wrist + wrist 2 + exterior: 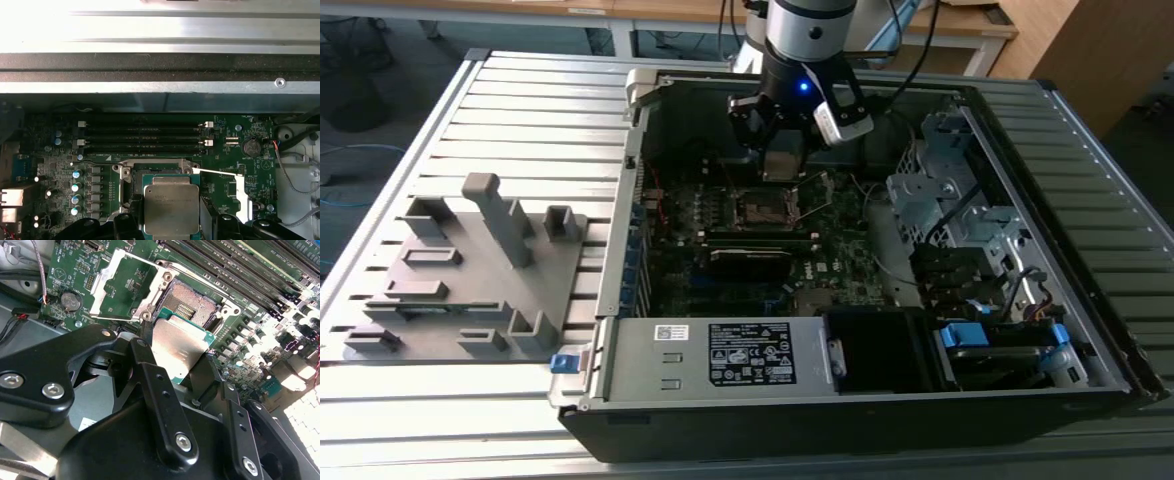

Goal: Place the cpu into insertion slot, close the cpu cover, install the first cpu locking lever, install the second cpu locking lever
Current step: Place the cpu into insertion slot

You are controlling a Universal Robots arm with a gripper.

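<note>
Arm (809, 25): round silver-grey tube with a black wrist section below.
Light (801, 88): small blue glow on the black wrist.
Cables (929, 40): thin black, hanging beside the arm.
Gripper (177, 347): matte black metal, chunky linked bars.
Fingers (155, 385): long flat black bars dotted with small holes.
Screws (183, 442): shiny silver hex-socket heads at the joints.

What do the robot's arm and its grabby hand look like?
The arm is a round silver-grey tube with a black end and a small blue light. Black cables run beside it. The gripper is black, with flat bar fingers joined by shiny round screws.
</note>
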